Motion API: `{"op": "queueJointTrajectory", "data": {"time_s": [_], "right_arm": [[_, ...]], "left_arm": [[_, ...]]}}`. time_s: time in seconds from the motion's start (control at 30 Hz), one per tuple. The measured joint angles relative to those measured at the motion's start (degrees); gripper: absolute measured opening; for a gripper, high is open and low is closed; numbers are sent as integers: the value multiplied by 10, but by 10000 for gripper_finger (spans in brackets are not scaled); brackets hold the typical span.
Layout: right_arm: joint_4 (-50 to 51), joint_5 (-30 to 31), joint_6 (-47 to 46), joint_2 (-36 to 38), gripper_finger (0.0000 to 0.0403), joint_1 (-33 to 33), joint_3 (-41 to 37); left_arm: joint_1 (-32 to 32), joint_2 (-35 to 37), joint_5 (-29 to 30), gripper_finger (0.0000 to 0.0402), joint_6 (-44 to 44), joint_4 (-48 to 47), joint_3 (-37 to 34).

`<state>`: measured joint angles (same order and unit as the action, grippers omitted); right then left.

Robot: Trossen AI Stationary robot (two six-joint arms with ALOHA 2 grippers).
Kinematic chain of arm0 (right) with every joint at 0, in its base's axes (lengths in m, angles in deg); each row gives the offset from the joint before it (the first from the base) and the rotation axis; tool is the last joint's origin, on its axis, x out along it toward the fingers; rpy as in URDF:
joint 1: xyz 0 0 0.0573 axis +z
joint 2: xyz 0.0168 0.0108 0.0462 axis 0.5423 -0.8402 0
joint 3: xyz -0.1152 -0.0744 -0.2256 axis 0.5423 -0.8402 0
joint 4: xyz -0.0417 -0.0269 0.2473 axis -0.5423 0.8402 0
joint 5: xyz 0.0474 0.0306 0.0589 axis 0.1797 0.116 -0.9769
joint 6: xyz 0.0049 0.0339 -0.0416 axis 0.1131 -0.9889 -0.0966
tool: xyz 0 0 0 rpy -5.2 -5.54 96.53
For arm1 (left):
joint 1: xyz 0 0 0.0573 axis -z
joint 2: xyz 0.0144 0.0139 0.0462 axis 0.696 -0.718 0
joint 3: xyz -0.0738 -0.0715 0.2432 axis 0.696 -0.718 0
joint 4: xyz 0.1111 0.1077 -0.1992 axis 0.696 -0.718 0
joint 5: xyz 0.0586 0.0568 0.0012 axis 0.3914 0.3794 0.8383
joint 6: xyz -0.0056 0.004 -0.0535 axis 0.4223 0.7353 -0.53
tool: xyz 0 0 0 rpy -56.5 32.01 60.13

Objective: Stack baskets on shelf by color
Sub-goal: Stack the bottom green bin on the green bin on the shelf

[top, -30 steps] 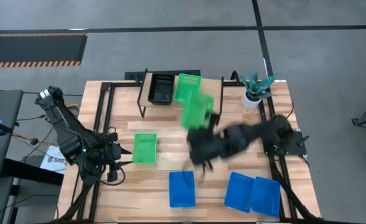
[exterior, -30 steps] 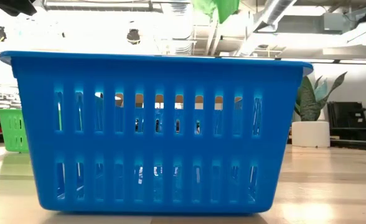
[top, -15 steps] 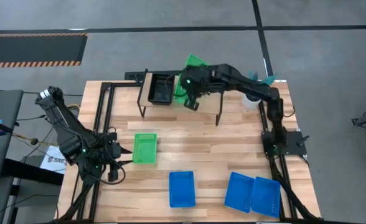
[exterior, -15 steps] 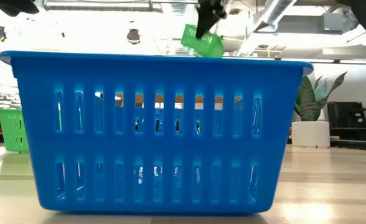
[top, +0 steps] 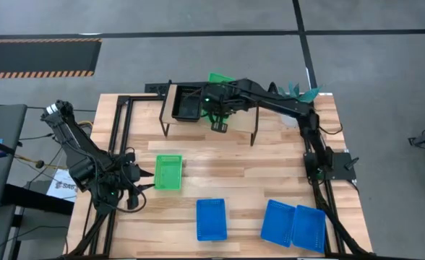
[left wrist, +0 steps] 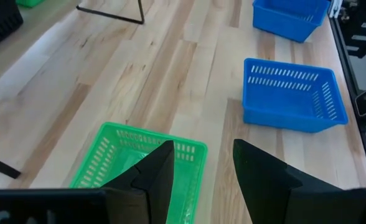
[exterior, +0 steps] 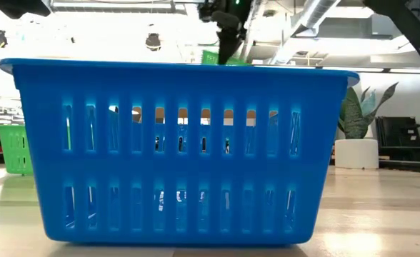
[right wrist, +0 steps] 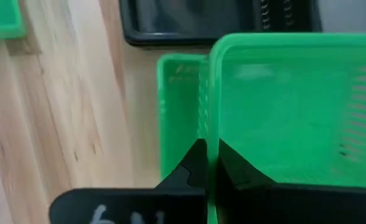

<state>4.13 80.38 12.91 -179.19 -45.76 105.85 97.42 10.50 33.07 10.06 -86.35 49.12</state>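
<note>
On the light-wood shelf at the table's far side stand a black basket and a green basket. My right gripper is over that green basket, shut on a second green basket, which also shows in the low view. My left gripper hovers open at the table's left, above a third green basket that rests flat on the tabletop. Blue baskets lie on their bottoms near the front edge. My right gripper pinches the rim of one side wall of the green basket, one finger inside it and one outside. The fingers slant down from above. The basket hangs tilted over the shelf's green basket; whether the two touch I cannot tell.
A potted plant stands at the far right corner beside the shelf. A blue basket fills most of the low view. Bare wood lies between the shelf and the blue baskets.
My right gripper has carried the green basket from over the table's middle toward the far edge and then down over the shelf's green basket, turning as it went. The basket has stayed in its hold, tilted.
</note>
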Motion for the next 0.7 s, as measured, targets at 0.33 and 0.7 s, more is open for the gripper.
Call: {"op": "queueJointTrajectory", "data": {"time_s": [0.33, 0.7], "right_arm": [[16, -9, -10, -7, 30, -2, 0], [70, -8, 0, -7, 22, -2, 0]], "left_arm": [[0, 0, 1, 153, -16, -2, 0], [0, 0, 1, 153, -17, -2, 0]]}}
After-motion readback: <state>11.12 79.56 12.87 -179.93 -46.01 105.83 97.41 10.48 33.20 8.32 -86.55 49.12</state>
